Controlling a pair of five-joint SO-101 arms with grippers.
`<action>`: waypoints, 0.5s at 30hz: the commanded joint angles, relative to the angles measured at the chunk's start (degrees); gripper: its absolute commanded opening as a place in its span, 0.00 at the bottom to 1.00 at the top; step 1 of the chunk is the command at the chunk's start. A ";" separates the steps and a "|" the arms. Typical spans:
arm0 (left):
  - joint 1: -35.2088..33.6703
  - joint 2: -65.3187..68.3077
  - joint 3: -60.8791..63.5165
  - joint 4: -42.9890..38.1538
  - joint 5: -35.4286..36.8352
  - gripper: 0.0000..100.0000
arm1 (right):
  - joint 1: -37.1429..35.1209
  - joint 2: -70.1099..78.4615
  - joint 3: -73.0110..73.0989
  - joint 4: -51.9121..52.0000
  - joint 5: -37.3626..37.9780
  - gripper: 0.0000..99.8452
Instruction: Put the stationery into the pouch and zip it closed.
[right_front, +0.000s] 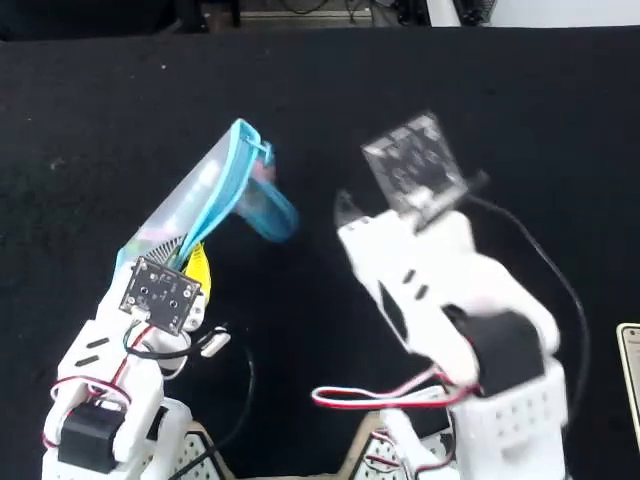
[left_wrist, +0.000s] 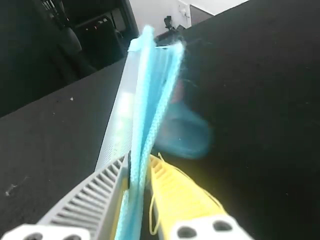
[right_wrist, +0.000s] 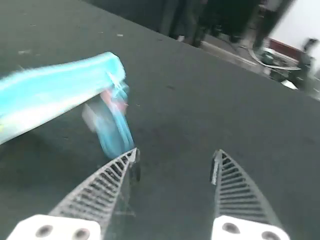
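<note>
Black table (right_front: 520, 120); left hand (left_wrist: 141, 165) raised, clamping pouch (right_front: 210, 195) edge; right hand (right_wrist: 175, 162) fingers spread apart, near pouch tip.

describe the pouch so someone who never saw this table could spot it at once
On the black table, find the left gripper, shut on one end of the pouch. The pouch is a flat, see-through sleeve edged in bright blue, slanting up away from that gripper. Nothing else there is blue, and a blue piece hangs from its far end.
</note>
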 joint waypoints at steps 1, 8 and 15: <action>-0.66 -0.35 -0.13 -5.71 -0.44 0.03 | 8.09 -6.02 7.78 -3.78 -0.18 0.22; -7.96 -0.09 4.26 -22.07 -0.18 0.03 | 21.71 -11.38 31.69 -19.87 -0.26 0.22; -4.44 0.00 17.71 -35.69 -0.53 0.03 | 19.78 -11.91 46.29 -25.85 -0.79 0.22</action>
